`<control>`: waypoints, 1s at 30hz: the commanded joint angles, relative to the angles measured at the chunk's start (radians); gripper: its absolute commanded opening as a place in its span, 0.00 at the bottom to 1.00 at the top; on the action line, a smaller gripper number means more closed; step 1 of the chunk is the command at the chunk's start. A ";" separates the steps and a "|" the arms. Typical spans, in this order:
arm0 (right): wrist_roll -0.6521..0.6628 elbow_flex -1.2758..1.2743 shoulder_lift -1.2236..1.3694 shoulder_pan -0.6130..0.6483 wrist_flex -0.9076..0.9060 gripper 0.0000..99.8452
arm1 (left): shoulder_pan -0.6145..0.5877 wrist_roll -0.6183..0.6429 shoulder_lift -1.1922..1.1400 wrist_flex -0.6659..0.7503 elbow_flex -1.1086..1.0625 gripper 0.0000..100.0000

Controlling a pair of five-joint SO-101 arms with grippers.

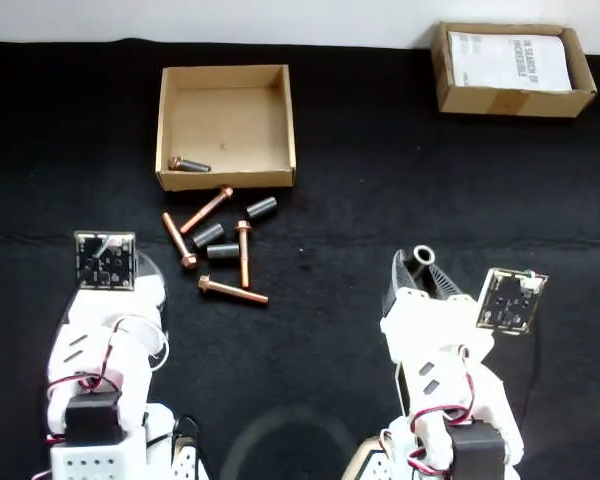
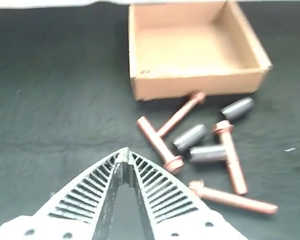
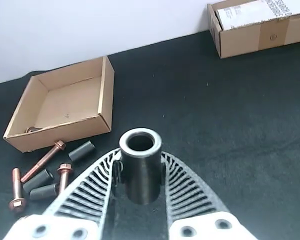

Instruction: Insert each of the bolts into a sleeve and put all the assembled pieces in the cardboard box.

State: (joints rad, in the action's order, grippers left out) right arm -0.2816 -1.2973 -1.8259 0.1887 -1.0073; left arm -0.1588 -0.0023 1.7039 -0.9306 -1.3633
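The open cardboard box [image 1: 277, 120] holds one bolt-and-sleeve piece [image 1: 188, 165] in its near left corner. Just in front of the box lie several copper bolts [image 1: 232, 291] and three dark sleeves [image 1: 261, 208] in a loose cluster. My right gripper [image 3: 140, 162] is shut on another dark sleeve [image 3: 140, 170], held upright with its bore open at the top, over bare mat to the right of the cluster [image 1: 423, 258]. My left gripper [image 2: 124, 155] is shut and holds nothing; it sits just short of the nearest bolt [image 2: 159, 142], with the box [image 2: 197, 82] beyond.
A second cardboard box [image 1: 510, 98] with a printed sheet inside stands at the far right edge of the black mat [image 1: 380, 180]. Open mat lies between the two arms and between the boxes.
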 commanded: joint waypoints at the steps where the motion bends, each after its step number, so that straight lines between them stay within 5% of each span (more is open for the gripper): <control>1: -0.006 -0.022 -0.007 -0.012 0.047 0.01 | 0.041 0.049 -0.223 -0.020 0.226 0.01; 8: -0.006 -0.030 -0.007 -0.012 0.062 0.01 | 0.048 0.147 -0.792 -0.193 0.694 0.01; 19: -0.006 -0.030 -0.007 -0.012 0.061 0.01 | 0.125 0.135 -1.397 -0.413 1.086 0.01; 25: -0.006 -0.058 -0.007 -0.016 0.062 0.01 | 0.128 -0.258 -1.652 -0.425 1.279 0.01; 30: -0.006 -0.062 -0.007 -0.058 0.062 0.01 | 0.147 -0.339 -1.817 -0.427 1.422 0.01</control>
State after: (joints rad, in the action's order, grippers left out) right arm -0.2816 -1.3633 -1.8243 0.1580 -0.9674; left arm -0.0345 -0.2739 -0.0560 -1.3541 -0.0391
